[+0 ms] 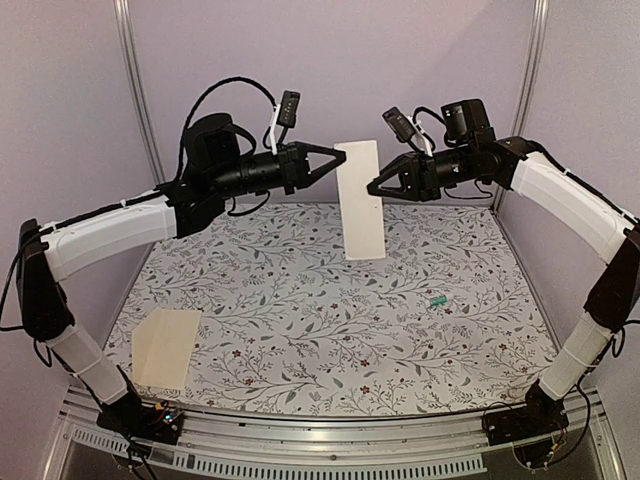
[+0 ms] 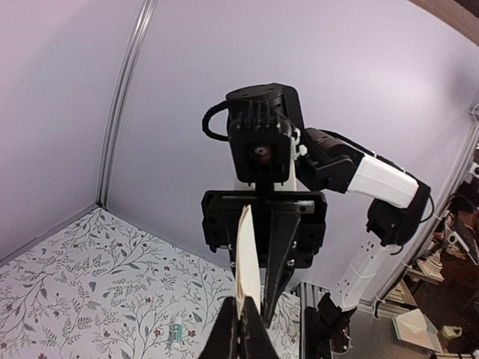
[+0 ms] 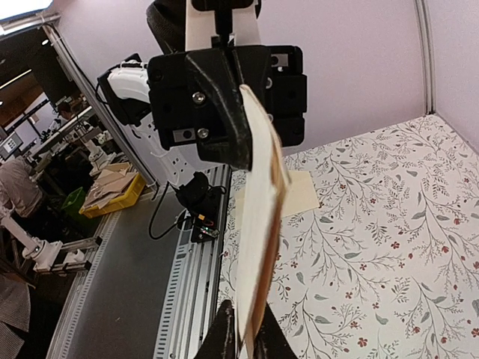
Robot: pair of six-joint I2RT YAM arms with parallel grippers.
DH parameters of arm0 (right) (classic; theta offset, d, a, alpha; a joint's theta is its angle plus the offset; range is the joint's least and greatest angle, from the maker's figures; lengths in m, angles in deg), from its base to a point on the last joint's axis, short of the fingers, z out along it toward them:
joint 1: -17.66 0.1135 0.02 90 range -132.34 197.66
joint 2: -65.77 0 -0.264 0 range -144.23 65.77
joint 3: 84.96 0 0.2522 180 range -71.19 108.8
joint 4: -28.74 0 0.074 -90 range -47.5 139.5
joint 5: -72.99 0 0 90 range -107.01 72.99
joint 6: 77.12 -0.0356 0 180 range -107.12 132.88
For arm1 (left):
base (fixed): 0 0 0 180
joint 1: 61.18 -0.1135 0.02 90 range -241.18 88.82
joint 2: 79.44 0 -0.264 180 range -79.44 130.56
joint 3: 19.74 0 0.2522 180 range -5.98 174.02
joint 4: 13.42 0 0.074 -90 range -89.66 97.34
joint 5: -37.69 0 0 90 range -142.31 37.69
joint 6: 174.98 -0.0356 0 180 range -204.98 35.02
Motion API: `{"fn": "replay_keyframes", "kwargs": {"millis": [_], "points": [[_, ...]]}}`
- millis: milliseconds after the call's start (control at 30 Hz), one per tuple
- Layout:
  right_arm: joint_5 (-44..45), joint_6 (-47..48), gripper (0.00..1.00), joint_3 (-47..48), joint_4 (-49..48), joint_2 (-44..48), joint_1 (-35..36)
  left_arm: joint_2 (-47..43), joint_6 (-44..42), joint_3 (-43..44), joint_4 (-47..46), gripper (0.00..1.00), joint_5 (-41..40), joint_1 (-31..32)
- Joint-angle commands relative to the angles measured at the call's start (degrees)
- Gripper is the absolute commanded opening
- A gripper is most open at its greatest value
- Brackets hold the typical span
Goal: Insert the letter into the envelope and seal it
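The envelope (image 1: 166, 346) lay on the bench (image 1: 300, 330), left of and before the upright letter (image 1: 360, 200); a small object (image 1: 436, 300) lay right of the letter.

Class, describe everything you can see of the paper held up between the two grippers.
The paper is a plain cream, tall, narrow rectangle, with no print visible from above. Edge-on in the right wrist view it shows a darker tan side and seems to have more than one layer. It stands upright in the air over the far part of the flowered table. The left gripper pinches its left edge near the top. The right gripper grips its right edge slightly lower.
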Motion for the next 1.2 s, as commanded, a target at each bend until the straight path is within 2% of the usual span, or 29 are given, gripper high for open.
{"fn": "replay_keyframes", "kwargs": {"millis": [0, 33, 67, 100, 133, 167, 200, 333, 433, 700, 767, 833, 900, 967, 1000, 1067, 1100, 1167], "points": [[-1.7, -1.2, 0.02, -0.6, -1.6, -0.3, 0.5, -1.2, 1.9, -0.9, -2.9, 0.02, 1.1, -1.3], [-1.7, -1.4, 0.0, -0.5, -1.6, -0.3, 0.5, -1.0, 2.0, -0.9, -2.9, 0.04, 1.2, -1.3], [-1.7, -1.6, 0.0, -0.5, -1.6, -0.2, 0.5, -0.9, 2.2, -0.8, -2.8, 0.1, 1.1, -1.4], [-1.5, -1.7, 0.0, -0.4, -1.6, -0.3, 0.5, -0.8, 2.3, -0.8, -2.6, 0.24, 0.7, -1.4], [-1.2, -1.9, 0.0, -0.2, -1.6, -0.3, 0.5, -0.8, 2.5, -0.9, -2.0, 0.68, -0.4, -1.4], [-0.8, -2.0, 0.0, -0.2, -1.6, -0.3, 0.5, -1.1, 2.9, -1.2, -1.4, 0.96, -1.4, -1.5], [-0.6, -1.9, 0.0, -0.1, -1.5, -0.2, 0.5, -1.6, 3.0, -1.7, -1.2, 0.99, -2.0, -1.6], [0.8, -1.3, 0.0, -0.3, -0.7, 0.4, -0.4, -4.3, 2.4, -3.9, 5.5, 1.0, -7.5, -2.0], [1.8, -0.6, 0.0, -0.5, 0.5, 0.9, -2.0, -6.2, -1.7, -4.9, 10.4, 1.0, -7.1, -2.1], [6.7, 4.9, 0.0, -1.3, 4.6, 3.4, -3.9, -10.5, -7.6, -6.7, 15.1, 1.0, -10.9, -1.7], [7.1, 5.5, 0.0, -2.0, 4.9, 4.0, -4.1, -10.9, -9.0, -4.9, 17.5, 1.0, -18.1, -0.7], [7.0, 5.7, 0.0, -2.5, 5.1, 4.4, -4.2, -10.3, -10.2, -2.1, 22.7, 1.0, -31.8, 0.8], [7.1, 5.9, 0.0, -2.8, 5.3, 4.7, -4.2, -8.2, -11.3, -0.3, 25.2, 1.0, -38.4, 0.3], [7.3, 6.3, 0.0, -2.8, 5.5, 4.9, -4.2, -5.0, -6.7, 2.2, 27.0, 1.0, -45.8, -0.3], [7.4, 6.3, 0.0, -2.8, 5.5, 4.9, -4.2, -3.6, -5.4, 2.9, 27.4, 1.0, -42.6, -1.9], [7.3, 6.3, 0.0, -2.5, 5.5, 4.8, -4.1, -2.4, -4.7, 1.6, 22.7, 0.96, -27.2, -5.7], [7.2, 6.3, 0.0, -2.4, 5.5, 4.7, -4.2, -2.3, -4.8, 0.5, 20.4, 0.91, -22.3, -6.0], [7.0, 6.4, 0.0, -2.2, 5.4, 4.3, -4.2, -0.5, -9.8, 1.4, 17.9, 0.73, -14.2, -4.8]]}}
